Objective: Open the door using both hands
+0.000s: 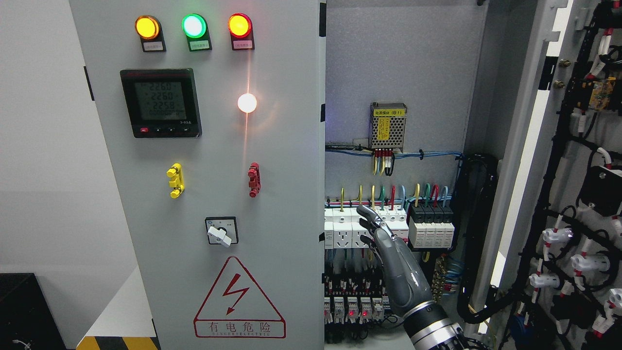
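The right hand (388,253), fingers relaxed and empty, hangs at lower centre before live breakers (369,228); the right door (573,194) stands open at far right. A stray reach could snag wiring.

Carried on the closed grey door panel (282,194): three lit lamps (193,26) along the top, a digital meter (160,102) beneath, a rotary switch (221,231), a red warning triangle (237,291). Fixed to the back panel (413,73) inside: a power supply (388,126) above a row of breakers (340,228).
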You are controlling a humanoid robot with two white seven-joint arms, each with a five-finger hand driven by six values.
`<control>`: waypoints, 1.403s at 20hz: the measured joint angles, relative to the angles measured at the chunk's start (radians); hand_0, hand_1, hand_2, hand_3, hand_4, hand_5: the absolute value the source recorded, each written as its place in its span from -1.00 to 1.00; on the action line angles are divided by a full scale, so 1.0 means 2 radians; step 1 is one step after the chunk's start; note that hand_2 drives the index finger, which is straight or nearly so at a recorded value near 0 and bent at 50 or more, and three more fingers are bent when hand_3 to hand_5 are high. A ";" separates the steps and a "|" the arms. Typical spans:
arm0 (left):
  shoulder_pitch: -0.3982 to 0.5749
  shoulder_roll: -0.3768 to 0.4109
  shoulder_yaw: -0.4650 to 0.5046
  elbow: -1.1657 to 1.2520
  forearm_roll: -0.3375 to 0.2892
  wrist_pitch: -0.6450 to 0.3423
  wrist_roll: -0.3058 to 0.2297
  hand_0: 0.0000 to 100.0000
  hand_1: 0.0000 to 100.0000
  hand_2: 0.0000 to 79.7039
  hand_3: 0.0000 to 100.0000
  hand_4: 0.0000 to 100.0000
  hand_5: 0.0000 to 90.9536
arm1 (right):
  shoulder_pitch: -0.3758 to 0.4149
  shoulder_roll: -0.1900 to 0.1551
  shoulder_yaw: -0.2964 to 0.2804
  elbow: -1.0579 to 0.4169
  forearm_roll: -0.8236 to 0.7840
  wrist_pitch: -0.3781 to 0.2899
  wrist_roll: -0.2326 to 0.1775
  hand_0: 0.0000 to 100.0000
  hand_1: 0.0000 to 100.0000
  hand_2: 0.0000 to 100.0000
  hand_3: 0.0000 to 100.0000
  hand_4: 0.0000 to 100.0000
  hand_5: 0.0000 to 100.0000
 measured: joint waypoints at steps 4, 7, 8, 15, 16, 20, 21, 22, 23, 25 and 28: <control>0.000 0.000 0.000 0.000 0.000 0.000 0.000 -1.00 -1.00 -1.00 -1.00 -1.00 -1.00 | -0.022 0.001 0.000 0.018 -0.019 0.004 0.001 -0.62 -1.00 -1.00 -1.00 -1.00 -1.00; 0.000 0.000 0.000 0.000 0.000 0.000 0.000 -1.00 -1.00 -1.00 -1.00 -1.00 -1.00 | -0.034 0.001 0.000 0.031 -0.035 0.004 0.001 -0.62 -1.00 -1.00 -1.00 -1.00 -1.00; 0.000 0.000 0.000 0.000 0.000 0.000 0.000 -1.00 -1.00 -1.00 -1.00 -1.00 -1.00 | -0.038 0.001 0.000 0.036 -0.038 0.004 0.001 -0.62 -1.00 -1.00 -1.00 -1.00 -1.00; 0.000 0.000 0.000 0.000 0.000 0.000 0.000 -1.00 -1.00 -1.00 -1.00 -1.00 -1.00 | -0.067 0.000 0.000 0.069 -0.052 0.005 0.003 -0.62 -1.00 -1.00 -1.00 -1.00 -1.00; 0.000 0.000 0.000 0.000 0.000 0.000 0.000 -1.00 -1.00 -1.00 -1.00 -1.00 -1.00 | -0.071 -0.002 0.000 0.074 -0.053 0.005 0.003 -0.62 -1.00 -1.00 -1.00 -1.00 -1.00; 0.000 0.000 0.000 0.000 0.000 0.000 0.000 -1.00 -1.00 -1.00 -1.00 -1.00 -1.00 | -0.083 -0.010 0.000 0.093 -0.063 0.005 0.003 -0.62 -1.00 -1.00 -1.00 -1.00 -1.00; 0.000 0.000 0.000 0.000 0.000 0.000 0.000 -1.00 -1.00 -1.00 -1.00 -1.00 -1.00 | -0.086 -0.011 0.000 0.097 -0.070 0.005 0.003 -0.62 -1.00 -1.00 -1.00 -1.00 -1.00; 0.000 0.000 0.000 0.000 0.000 0.000 0.000 -1.00 -1.00 -1.00 -1.00 -1.00 -1.00 | -0.089 -0.013 0.000 0.102 -0.078 0.005 0.003 -0.62 -1.00 -1.00 -1.00 -1.00 -1.00; 0.000 0.000 0.000 0.000 0.000 0.000 0.000 -1.00 -1.00 -1.00 -1.00 -1.00 -1.00 | -0.092 -0.014 0.000 0.106 -0.084 0.005 0.003 -0.62 -1.00 -1.00 -1.00 -1.00 -1.00; 0.000 0.000 0.000 0.000 0.000 0.000 0.000 -1.00 -1.00 -1.00 -1.00 -1.00 -1.00 | -0.097 -0.017 0.000 0.114 -0.095 0.005 0.004 -0.62 -1.00 -1.00 -1.00 -1.00 -1.00; 0.000 0.000 0.000 0.000 0.000 0.000 0.000 -1.00 -1.00 -1.00 -1.00 -1.00 -1.00 | -0.101 -0.019 0.000 0.122 -0.105 0.005 0.004 -0.62 -1.00 -1.00 -1.00 -1.00 -1.00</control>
